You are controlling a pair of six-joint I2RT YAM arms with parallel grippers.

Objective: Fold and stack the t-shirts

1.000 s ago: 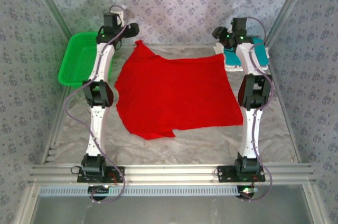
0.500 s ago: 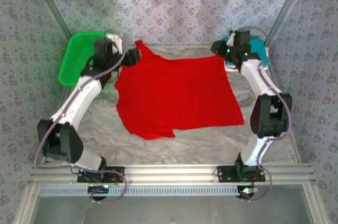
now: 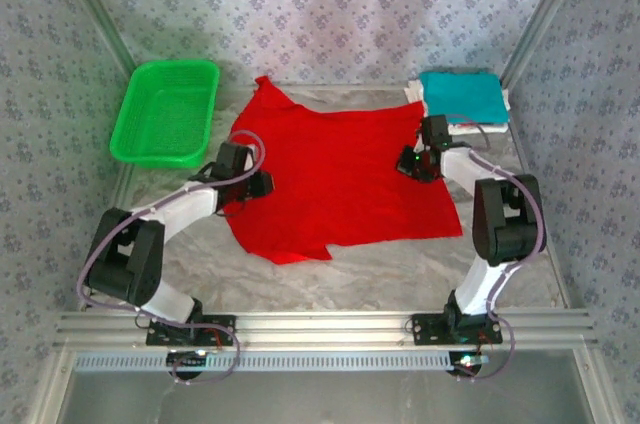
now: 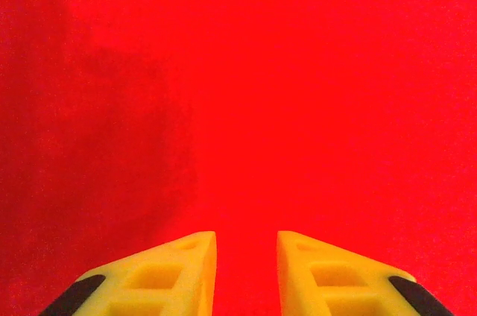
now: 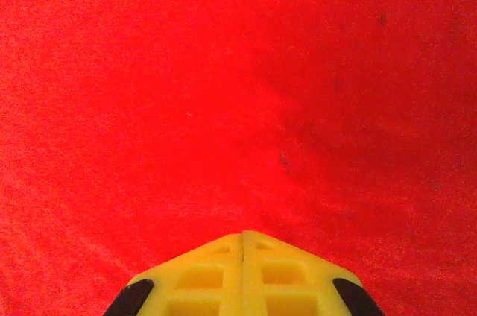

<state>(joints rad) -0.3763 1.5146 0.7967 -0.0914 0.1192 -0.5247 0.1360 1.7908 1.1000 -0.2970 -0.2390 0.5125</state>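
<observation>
The teal t-shirt (image 3: 462, 96) is lying folded on the whitish t-shirt (image 3: 413, 93) at the far right corner of the surface (image 3: 400, 264), so that stack looks begun. The red t-shirt (image 3: 335, 179) is lying spread open mid-surface, with its folding and stacking remaining. The right end effector (image 5: 243, 235) is pressing on it, clenched, toward the surface's right edge. The left end effector (image 4: 247, 235), toward the left edge, is showing a narrow gap over the cloth, and I cannot tell if it is gripping.

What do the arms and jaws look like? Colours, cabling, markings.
Both the left arm and right arm have white link shells, black joint housings, looped purplish cables. Jaws: yellow wedges with moulded rectangular pockets, black patches at base. Green light on right wrist.
</observation>
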